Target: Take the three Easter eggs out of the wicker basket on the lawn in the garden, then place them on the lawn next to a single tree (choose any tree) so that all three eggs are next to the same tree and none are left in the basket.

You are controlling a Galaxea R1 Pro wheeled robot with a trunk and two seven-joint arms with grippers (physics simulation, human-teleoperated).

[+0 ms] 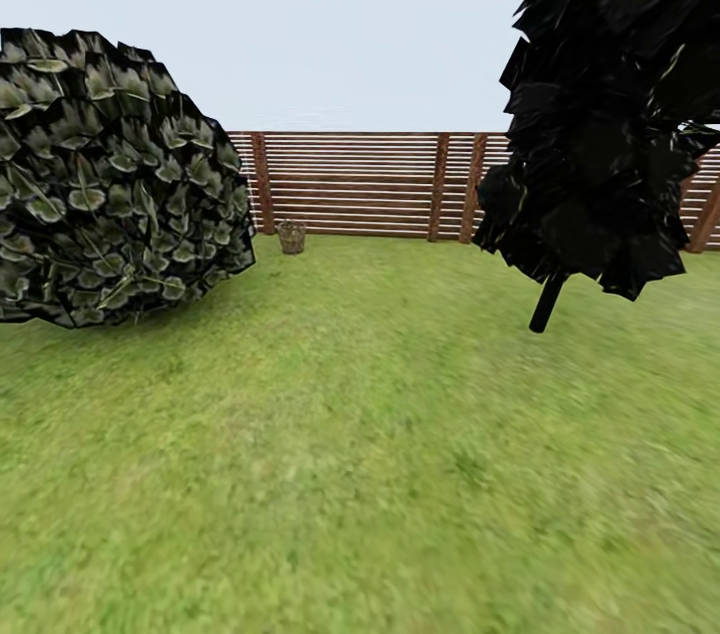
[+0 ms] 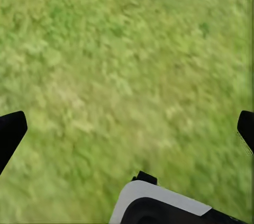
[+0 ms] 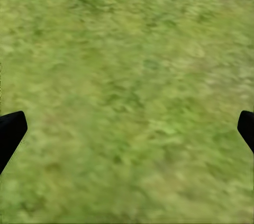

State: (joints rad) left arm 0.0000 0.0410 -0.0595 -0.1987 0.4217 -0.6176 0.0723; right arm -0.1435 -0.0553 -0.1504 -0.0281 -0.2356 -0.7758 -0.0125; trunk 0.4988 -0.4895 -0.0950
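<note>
The wicker basket [image 1: 291,236] stands far off on the lawn [image 1: 380,434], small and brown, just in front of the slatted fence. At this distance the Easter eggs are hidden from me. The tree is in view at the right. In the left wrist view my left gripper [image 2: 127,134] is open, its dark fingertips [image 2: 10,131] wide apart over bare grass. My right gripper [image 3: 127,131] is open too, fingertips [image 3: 10,128] spread above the grass with nothing between them.
A big round leafy bush [image 1: 105,184] fills the left side. A dark conifer [image 1: 610,104] with a thin black trunk [image 1: 547,304] leans at the right. The brown wooden fence [image 1: 370,184] closes the back. A white and black robot part [image 2: 159,203] sits near the left gripper.
</note>
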